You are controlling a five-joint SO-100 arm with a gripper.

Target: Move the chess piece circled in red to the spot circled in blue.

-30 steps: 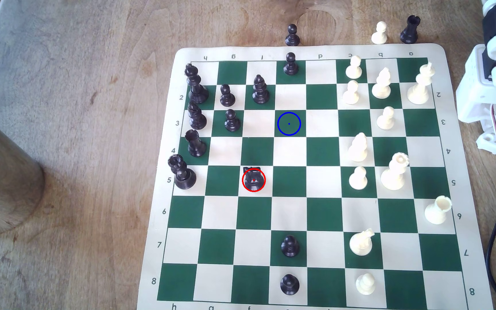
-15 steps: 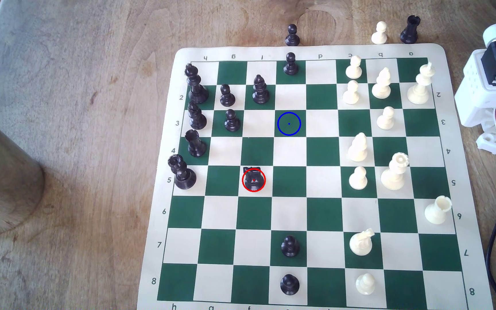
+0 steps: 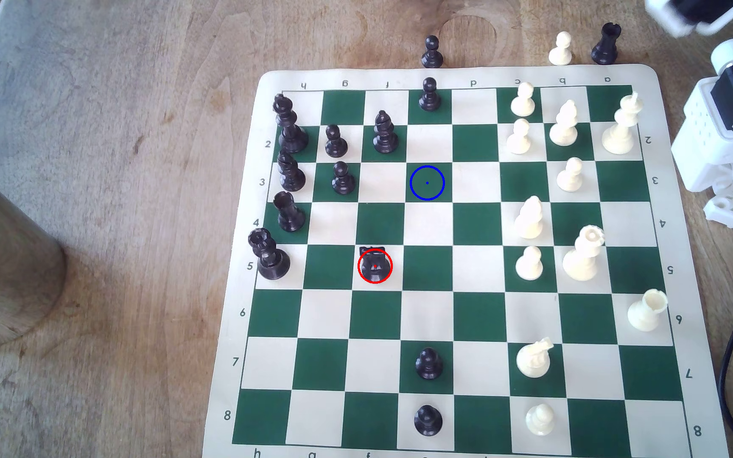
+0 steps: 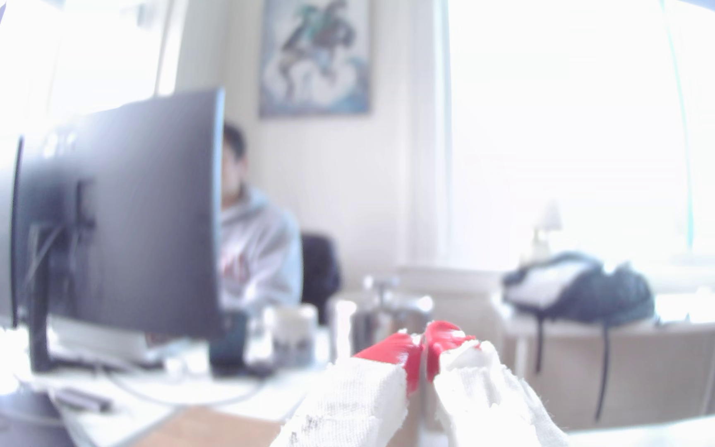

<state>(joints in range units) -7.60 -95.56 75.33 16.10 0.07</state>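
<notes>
red-tipped, the hand [image 4: 424, 344] has its two fingers pressed together on nothing, pointing out across a blurred room with a monitor [image 4: 123, 215] and a seated person [image 4: 257, 249]. on the chessboard [image 3: 682, 246], the black knight [image 3: 375, 265] stands in the red ring, two rows and one column off the blue-ringed green square [image 3: 427, 182].

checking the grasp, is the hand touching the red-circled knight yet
Apart. In the wrist view the hand points out into the room; in the exterior view the knight stands alone on its square.
</notes>
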